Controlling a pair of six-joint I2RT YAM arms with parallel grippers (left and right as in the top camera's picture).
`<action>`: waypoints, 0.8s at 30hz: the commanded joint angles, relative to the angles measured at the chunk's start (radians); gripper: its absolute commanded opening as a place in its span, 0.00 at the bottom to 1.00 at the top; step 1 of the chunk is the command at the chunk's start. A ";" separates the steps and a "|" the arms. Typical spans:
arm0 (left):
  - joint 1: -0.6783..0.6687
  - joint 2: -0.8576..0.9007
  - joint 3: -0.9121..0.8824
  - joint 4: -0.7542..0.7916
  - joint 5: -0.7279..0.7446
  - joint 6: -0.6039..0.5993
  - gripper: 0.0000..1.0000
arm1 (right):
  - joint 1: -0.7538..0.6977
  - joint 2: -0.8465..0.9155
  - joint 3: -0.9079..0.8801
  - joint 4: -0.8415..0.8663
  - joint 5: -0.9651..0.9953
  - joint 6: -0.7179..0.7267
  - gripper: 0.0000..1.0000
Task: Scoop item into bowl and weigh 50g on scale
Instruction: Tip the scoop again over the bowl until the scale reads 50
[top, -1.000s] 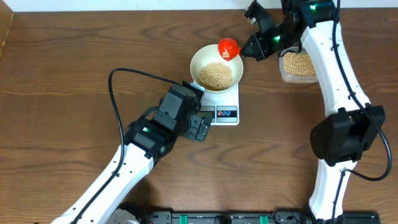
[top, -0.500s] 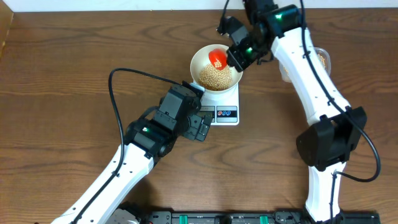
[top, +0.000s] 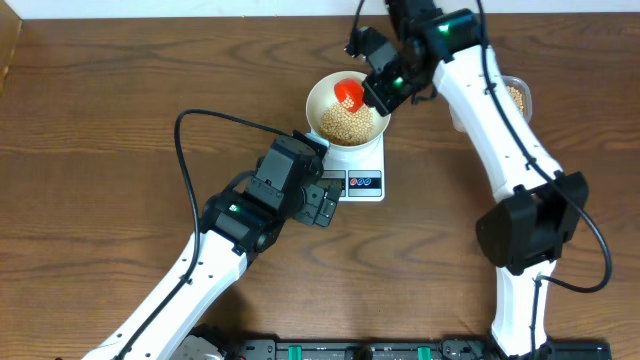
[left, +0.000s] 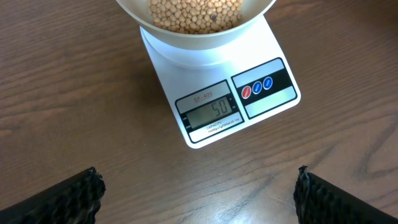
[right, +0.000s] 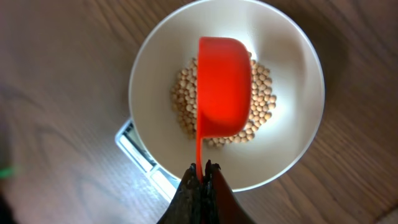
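Your right pincer (right: 201, 171) is clamping together on the thin handle of a red scoop (right: 224, 84), and the handle is showing edge-on as it runs straight out ahead of the fingertips. The cup of the scoop is hanging over the white bowl (right: 298, 106), which is sitting directly below and ahead of this pincer. The tan beans (right: 264, 93) are lying heaped in the bottom of the bowl, spreading out from under the cup on both sides. Whether the cup is touching the heap is not something you can tell from these views. Your left pincer (left: 202, 199) is hovering above the counter (left: 62, 93) with its two dark fingers (left: 62, 196) standing wide apart and nothing between them. The white scale (left: 273, 106) is lying just ahead of this pincer, in line with the gap between the fingers and turned a little askew. Its front edge is facing the pincer, and the grey display (left: 214, 112) is showing what reads as 50. The three round buttons (left: 256, 87) are sitting beside the display. The bowl is resting on the scale beyond the display, farther from the left pincer. A clear tub (top: 518, 95) holding more beans is peeking out on the far side of the right arm, near the right pincer but mostly hidden.
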 joint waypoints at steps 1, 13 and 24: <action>0.006 -0.002 -0.009 0.000 -0.013 -0.002 1.00 | -0.064 -0.006 0.021 -0.001 -0.178 -0.011 0.01; 0.006 -0.002 -0.009 0.000 -0.013 -0.002 1.00 | -0.151 -0.006 0.021 -0.010 -0.273 -0.012 0.01; 0.006 -0.002 -0.009 0.000 -0.013 -0.002 1.00 | -0.153 -0.006 0.021 -0.009 -0.319 -0.011 0.01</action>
